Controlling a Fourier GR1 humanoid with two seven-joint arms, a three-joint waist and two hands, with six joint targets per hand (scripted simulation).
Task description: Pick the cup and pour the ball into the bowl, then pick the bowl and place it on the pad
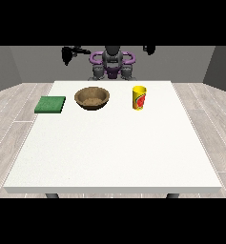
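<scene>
I see: white table (114, 152); brown wooden bowl (91, 98); yellow cup (139, 97), red-green print; dark green square pad (50, 105); black hands; purple-grey robot torso (112, 64); pale plank floor (9, 124).

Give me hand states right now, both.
Hand at the view's left: raised, holding nothing; fingers cannot be told.
Hand at the view's right: raised, holding nothing; fingers cannot be told.

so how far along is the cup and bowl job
Nothing looks done yet. The cup stands upright on the table, apart from the bowl, and the pad is bare. Both hands, at the view's left and right, are raised and hold nothing. Pouring and moving the bowl are all left.
</scene>
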